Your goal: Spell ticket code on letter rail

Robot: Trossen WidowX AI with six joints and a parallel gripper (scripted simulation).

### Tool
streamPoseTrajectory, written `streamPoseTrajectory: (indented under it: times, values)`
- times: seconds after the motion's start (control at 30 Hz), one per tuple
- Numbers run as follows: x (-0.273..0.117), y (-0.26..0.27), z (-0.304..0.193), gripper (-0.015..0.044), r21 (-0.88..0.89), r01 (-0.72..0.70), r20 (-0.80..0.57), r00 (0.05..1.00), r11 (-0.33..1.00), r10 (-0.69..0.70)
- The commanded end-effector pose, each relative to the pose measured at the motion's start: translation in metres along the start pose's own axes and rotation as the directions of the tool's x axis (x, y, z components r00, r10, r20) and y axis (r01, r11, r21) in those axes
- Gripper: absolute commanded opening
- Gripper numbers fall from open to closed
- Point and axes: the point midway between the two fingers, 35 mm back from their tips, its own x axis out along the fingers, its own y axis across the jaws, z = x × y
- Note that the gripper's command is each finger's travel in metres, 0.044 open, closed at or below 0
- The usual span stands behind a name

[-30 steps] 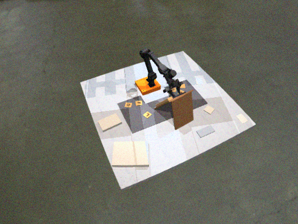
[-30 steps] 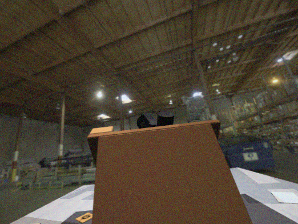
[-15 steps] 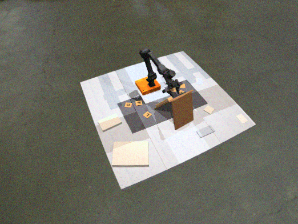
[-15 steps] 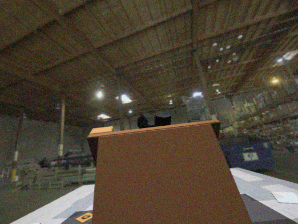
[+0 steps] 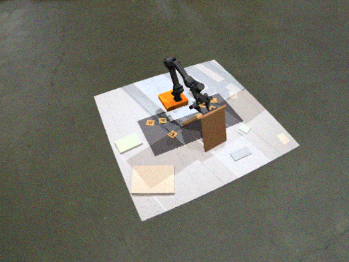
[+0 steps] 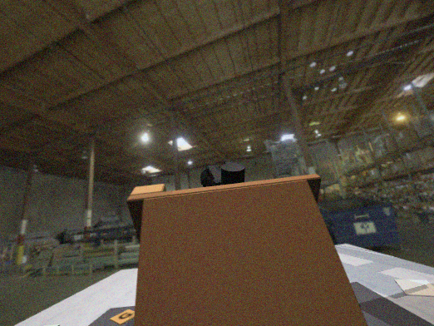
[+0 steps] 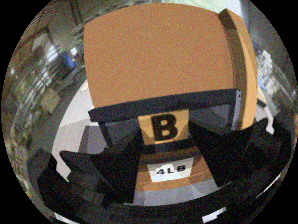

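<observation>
My gripper (image 5: 202,109) (image 7: 164,127) is shut on the B tile (image 7: 164,120), which faces the wrist camera upright. The tile is at the dark rail (image 7: 210,99) along the brown board (image 5: 214,130) (image 6: 245,249) (image 7: 160,55); whether it sits inside the rail's lips cannot be told. No other tile shows in the visible part of the rail. The fingers hide parts of the rail on both sides. The ticket (image 7: 170,170) reads 4LB and stands below the tile in the wrist view. Loose tiles lie on the dark mat, among them one tile (image 5: 172,134) and a G tile (image 6: 123,317).
Two more tiles (image 5: 150,122) (image 5: 162,120) lie at the mat's left, and others lie near the gripper. An orange block (image 5: 174,99) is at the arm's base. A large cream slab (image 5: 153,180), a pale green slab (image 5: 128,142) and a grey slab (image 5: 241,154) lie around the mat.
</observation>
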Motion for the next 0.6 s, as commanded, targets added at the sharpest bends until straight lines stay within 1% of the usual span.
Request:
streamPoseTrajectory:
  times: [0.0,0.57]
  values:
    - [-0.0001,-0.0017,0.0005,0.0000,-0.004,-0.003,0.003,1.000,1.000,0.003]
    - [-0.0001,-0.0108,0.0005,0.0000,-0.005,-0.002,0.003,1.000,1.000,0.002]
